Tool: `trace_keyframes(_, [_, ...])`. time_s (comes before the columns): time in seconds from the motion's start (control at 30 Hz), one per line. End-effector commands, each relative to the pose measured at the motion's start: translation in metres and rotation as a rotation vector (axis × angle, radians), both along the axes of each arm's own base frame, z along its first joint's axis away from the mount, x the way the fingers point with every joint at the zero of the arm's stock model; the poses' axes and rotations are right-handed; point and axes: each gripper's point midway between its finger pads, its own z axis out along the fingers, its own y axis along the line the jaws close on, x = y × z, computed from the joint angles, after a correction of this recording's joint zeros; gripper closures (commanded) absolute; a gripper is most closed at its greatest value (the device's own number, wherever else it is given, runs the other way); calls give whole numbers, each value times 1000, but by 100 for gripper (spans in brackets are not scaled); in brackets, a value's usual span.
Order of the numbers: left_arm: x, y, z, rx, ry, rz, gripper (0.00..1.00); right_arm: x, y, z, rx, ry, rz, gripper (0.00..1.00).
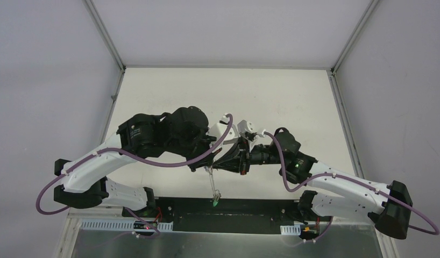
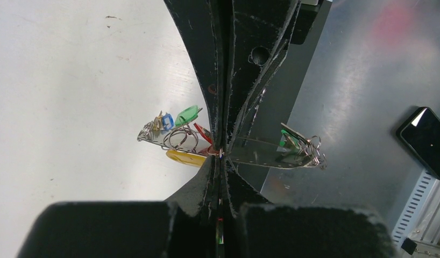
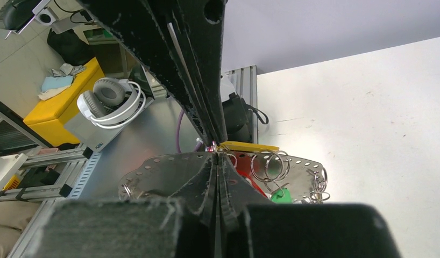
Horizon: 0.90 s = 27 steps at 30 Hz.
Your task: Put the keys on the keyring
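Tabletop [image 1: 223, 91] spreads wide beyond left hand [image 2: 221, 155], right hand [image 3: 215, 155] clamping keyring [image 3: 164, 166].

Robotics lab: white-walled test cell [image 1: 45, 80], aluminium-profile frame [image 1: 105, 37], headphones [image 3: 113, 99] amid background clutter.

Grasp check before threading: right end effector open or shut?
Right end effector shut: fingers pressed together, no gap, tips at the keyring; what they pinch, cannot tell.
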Motion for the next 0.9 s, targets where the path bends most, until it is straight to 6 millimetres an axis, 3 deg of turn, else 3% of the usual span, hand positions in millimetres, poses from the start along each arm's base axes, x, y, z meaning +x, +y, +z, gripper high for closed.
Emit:
trace_keyframes(0.0, [4, -7, 14, -63, -37, 3, 100, -3, 0, 32, 98, -51, 12, 100])
trace_keyframes(0.1, [6, -6, 15, -82, -42, 28, 97, -2, -2, 31, 106, -52, 2, 100])
trace_keyframes(0.23, [8, -3, 24, -144, -60, 50, 71, -3, -3, 30, 105, -47, 1, 100])
trace_keyframes(0.33, [11, 4, 32, -205, -91, 86, 60, -4, -4, 29, 105, -43, 3, 100])
trace_keyframes(0.7, [2, 30, 39, -560, -152, 123, 47, -6, -7, 31, 112, -43, 8, 100])
trace_keyframes(0.87, [2, 35, 26, -652, -103, 184, 42, -4, -7, 30, 110, -35, -4, 100])
